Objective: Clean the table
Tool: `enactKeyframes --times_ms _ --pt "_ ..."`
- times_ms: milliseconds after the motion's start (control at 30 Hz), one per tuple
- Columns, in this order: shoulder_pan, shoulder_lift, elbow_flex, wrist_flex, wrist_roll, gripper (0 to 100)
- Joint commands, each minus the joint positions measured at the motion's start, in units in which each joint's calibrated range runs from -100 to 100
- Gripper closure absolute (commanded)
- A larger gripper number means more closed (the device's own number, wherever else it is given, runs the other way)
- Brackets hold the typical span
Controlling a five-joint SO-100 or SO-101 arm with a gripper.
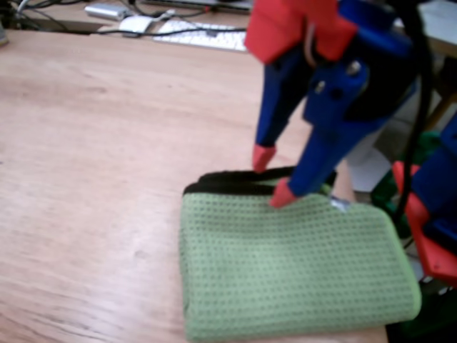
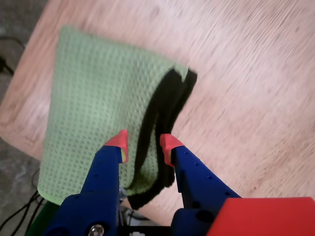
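The table [image 1: 93, 143] is a light reddish-brown wooden top that fills most of the fixed view, and its far edge is visible near the top of the picture. A folded green cloth [image 1: 293, 268] with a waffle weave lies on it near the lower right corner, and part of the cloth hangs a little over the table edge at the right. Along its far side runs a black edge [image 1: 221, 182]; I cannot tell if this is a border or a second layer under the green. The gripper [image 1: 273, 175], blue with red tips, stands over this black edge with its fingers moderately apart, one tip on each side of the edge, and nothing is held between them. In the wrist view the gripper [image 2: 143, 146] shows the same. Whether the tips touch the cloth is hard to see because the picture is blurred. At the top, behind the table, a keyboard [image 1: 203, 34] and cables are only partly visible.
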Motion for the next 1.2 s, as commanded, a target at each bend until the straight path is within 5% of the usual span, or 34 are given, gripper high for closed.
enactKeyframes --times_ms 0,267,467,867,967,1167 --pt "-6.21 0.22 -2.65 -3.32 0.54 85" --pt "-4.01 -10.07 -10.2 -2.33 2.59 83" --pt "-4.01 -9.81 -16.24 13.76 1.9 58" --pt "10.88 6.82 -13.22 9.74 -1.47 58" --pt "10.88 10.68 -12.84 1.45 -1.42 58" --pt "9.35 22.52 -13.59 0.95 -1.42 58"
